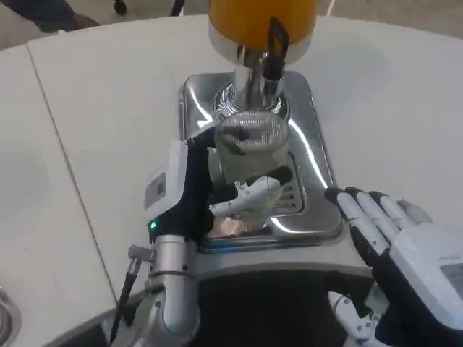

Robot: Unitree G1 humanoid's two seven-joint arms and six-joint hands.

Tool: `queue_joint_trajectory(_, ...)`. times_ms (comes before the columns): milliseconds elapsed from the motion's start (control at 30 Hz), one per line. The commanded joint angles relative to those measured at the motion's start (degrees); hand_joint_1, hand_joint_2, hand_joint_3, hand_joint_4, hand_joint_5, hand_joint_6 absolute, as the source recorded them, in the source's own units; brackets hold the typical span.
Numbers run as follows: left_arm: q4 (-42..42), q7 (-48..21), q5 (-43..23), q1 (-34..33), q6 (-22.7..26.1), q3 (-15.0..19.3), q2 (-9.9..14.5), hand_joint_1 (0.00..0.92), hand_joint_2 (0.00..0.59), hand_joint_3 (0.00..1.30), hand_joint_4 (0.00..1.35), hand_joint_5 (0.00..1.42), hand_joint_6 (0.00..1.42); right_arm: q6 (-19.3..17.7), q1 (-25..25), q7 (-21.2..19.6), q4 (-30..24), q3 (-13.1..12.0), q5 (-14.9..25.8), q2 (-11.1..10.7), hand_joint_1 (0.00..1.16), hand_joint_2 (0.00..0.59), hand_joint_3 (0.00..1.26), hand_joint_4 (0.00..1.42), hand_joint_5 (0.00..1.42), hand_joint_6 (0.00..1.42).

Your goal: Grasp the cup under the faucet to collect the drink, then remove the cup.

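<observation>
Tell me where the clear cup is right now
In the head view the clear cup sits centre frame, gripped by the left hand over the steel drip tray, just below the faucet of the orange dispenser.
</observation>
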Motion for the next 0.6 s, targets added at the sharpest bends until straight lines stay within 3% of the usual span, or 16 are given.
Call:
queue_joint_trajectory(33, 2.8, 4.34, 0.84, -2.85, -1.29, -1.44, -1.17, 0.669, 0.077, 1.04, 1.1, 1.39, 1.42, 0.08, 0.54, 0.82, -1.55, -0.32, -0.75, 0.45, 0.23, 0.586, 0.0, 0.0, 0.0, 0.02)
queue_joint_trajectory(333, 6.43, 10.31, 2.41, -3.64, 0.43, -3.94, -2.19, 0.669, 0.091, 0.99, 1.08, 1.38, 1.42, 0.61, -0.59, 1.29, -0.57, -0.65, -0.94, 0.86, 0.24, 0.586, 0.0, 0.0, 0.0, 0.02)
queue_joint_trajectory(467, 5.96, 10.93, 3.06, -3.27, 0.68, -5.29, -2.19, 0.639, 0.102, 0.87, 1.09, 1.33, 1.42, 1.06, -1.52, 1.05, 0.34, -0.54, -1.17, 1.1, 0.24, 0.586, 0.0, 0.0, 0.0, 0.02)
queue_joint_trajectory(600, 6.9, 11.28, 3.45, -4.0, 2.81, -6.44, -2.79, 0.594, 0.107, 0.72, 0.94, 1.17, 1.39, 1.21, -0.91, 0.99, 0.21, -0.83, -1.38, 1.29, 0.24, 0.586, 0.0, 0.0, 0.0, 0.02)
